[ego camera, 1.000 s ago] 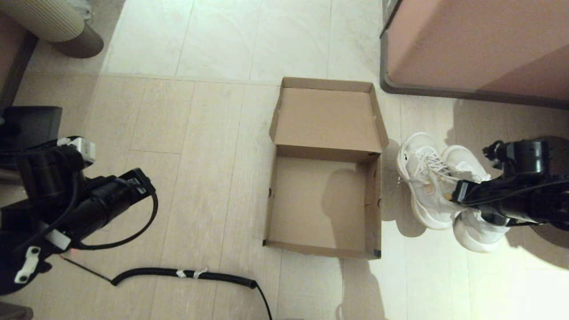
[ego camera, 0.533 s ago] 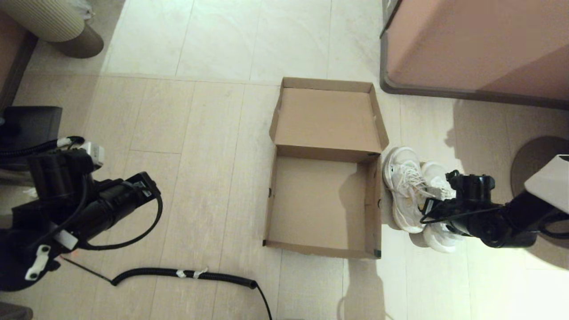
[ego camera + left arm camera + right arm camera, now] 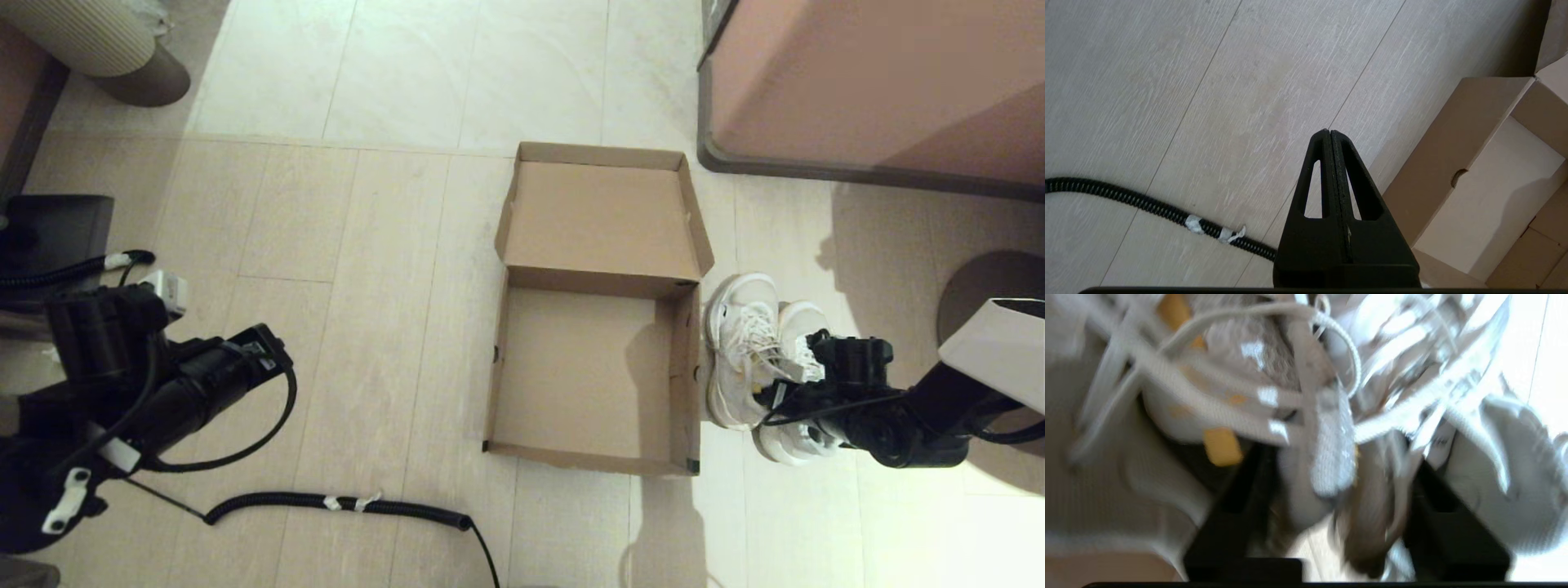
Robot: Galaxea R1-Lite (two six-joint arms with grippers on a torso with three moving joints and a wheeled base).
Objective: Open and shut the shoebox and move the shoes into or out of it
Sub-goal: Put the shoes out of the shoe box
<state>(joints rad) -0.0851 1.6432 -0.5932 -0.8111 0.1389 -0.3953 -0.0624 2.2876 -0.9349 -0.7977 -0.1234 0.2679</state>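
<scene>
The shoebox [image 3: 594, 371] sat open on the floor [image 3: 367, 269] in the middle of the head view, its lid [image 3: 602, 214] folded back flat on the far side and its tray bare inside. The shoes [image 3: 755, 363], a white laced pair, lay side by side just beside the box's right wall, outside it, with the nearer shoe close against the cardboard.

The right tool [image 3: 790, 384] was down at the shoes, reaching in from the right over their collars. In the right wrist view its two dark fingers [image 3: 1237, 506] stood apart with the inner walls of both shoes [image 3: 1327, 457] between them, but it was opening, not clamped on the pair; laces and a yellow tag [image 3: 1221, 447] showed just beyond. That view was blurred, and whether the soles rested on the floor could not be told.

The left tool [image 3: 1329, 136] hung over the floor well to the left of the box, its fingers pressed together and holding nothing. In its wrist view the box's left wall [image 3: 1437, 159] lay nearby. A black coiled cable [image 3: 343, 502] ran across the floor below it. A large pinkish-brown cabinet [image 3: 882, 82] stood at the far right.
</scene>
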